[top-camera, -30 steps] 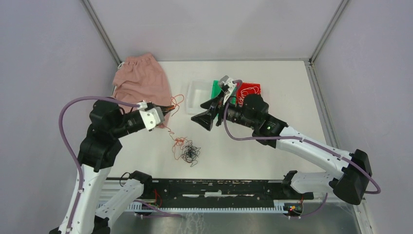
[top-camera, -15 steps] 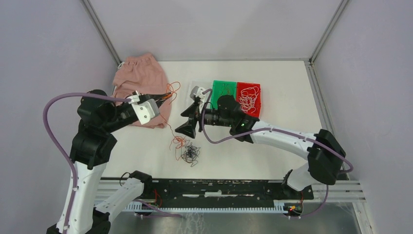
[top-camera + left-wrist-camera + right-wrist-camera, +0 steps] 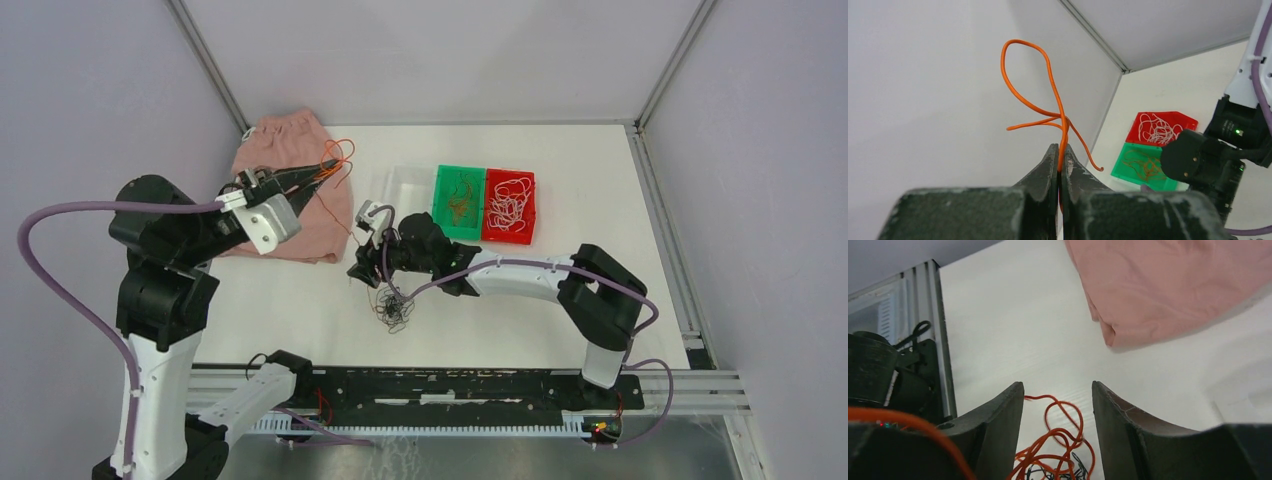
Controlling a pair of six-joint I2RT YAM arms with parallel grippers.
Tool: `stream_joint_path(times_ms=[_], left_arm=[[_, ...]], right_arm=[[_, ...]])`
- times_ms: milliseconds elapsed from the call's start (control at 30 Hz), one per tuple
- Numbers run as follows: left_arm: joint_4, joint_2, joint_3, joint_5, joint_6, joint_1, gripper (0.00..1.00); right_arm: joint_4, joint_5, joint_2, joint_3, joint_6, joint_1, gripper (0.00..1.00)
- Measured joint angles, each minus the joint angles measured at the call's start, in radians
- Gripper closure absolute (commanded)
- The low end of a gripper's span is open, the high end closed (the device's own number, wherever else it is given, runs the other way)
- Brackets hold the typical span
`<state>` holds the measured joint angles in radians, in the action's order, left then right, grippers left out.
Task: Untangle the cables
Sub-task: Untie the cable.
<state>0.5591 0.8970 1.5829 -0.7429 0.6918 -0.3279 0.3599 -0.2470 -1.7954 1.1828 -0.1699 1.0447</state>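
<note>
Nearest the arm bases we see the tangle [image 3: 392, 308] of black and orange cables on the white table [image 3: 590, 190]. Its strands are too fine for us to trace singly. The right gripper [image 3: 362, 270] sits just at its 11 o'clock. In the right wrist view the frame edge cuts the clump off, and orange loops and some black strands show between fingers that stand moderately apart, gripping nothing. Farther, at 10 o'clock, the left gripper [image 3: 322, 174] hangs over the pink cloth [image 3: 290, 150], jaws pinched on an orange cable [image 3: 337, 160] that loops beyond the tips. Farthest, at 1 o'clock, the green tray [image 3: 440, 225] holds orange strands and the red tray [image 3: 527, 225] white ones.
</note>
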Motion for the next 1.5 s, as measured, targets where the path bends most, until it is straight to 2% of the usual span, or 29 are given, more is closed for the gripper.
stream_joint_path(times_ms=[300,433,633,800,1000,1167,1333,1400,1500], left_arm=[[-0.108,0.034,0.105,0.037,0.005,0.000,0.97],[-0.209,0.057,0.130,0.090,0.016,0.000,0.97],[-0.360,0.094,0.167,0.177,0.040,0.000,0.97],[-0.456,0.116,0.195,0.214,0.070,0.000,0.97],[-0.663,0.159,0.248,0.274,0.118,0.000,0.97],[-0.799,0.223,0.363,0.298,0.189,0.000,0.97],[-0.858,0.296,0.538,0.307,0.231,0.000,0.97],[-0.858,0.292,0.551,0.306,0.234,0.000,0.97],[-0.871,0.248,0.489,0.294,0.256,0.000,0.97]], right_arm=[[0.102,0.106,-0.045,-0.137,-0.031,-0.002,0.40],[0.168,0.143,-0.066,-0.204,-0.058,-0.002,0.39],[0.235,0.182,-0.089,-0.270,-0.095,-0.002,0.32],[0.254,0.200,-0.085,-0.283,-0.096,-0.002,0.28],[0.275,0.208,-0.076,-0.301,-0.097,-0.002,0.25],[0.282,0.219,-0.076,-0.323,-0.105,-0.002,0.26],[0.293,0.233,-0.076,-0.335,-0.116,-0.002,0.26],[0.298,0.233,-0.076,-0.340,-0.119,-0.002,0.25],[0.294,0.233,-0.071,-0.340,-0.117,-0.002,0.25]])
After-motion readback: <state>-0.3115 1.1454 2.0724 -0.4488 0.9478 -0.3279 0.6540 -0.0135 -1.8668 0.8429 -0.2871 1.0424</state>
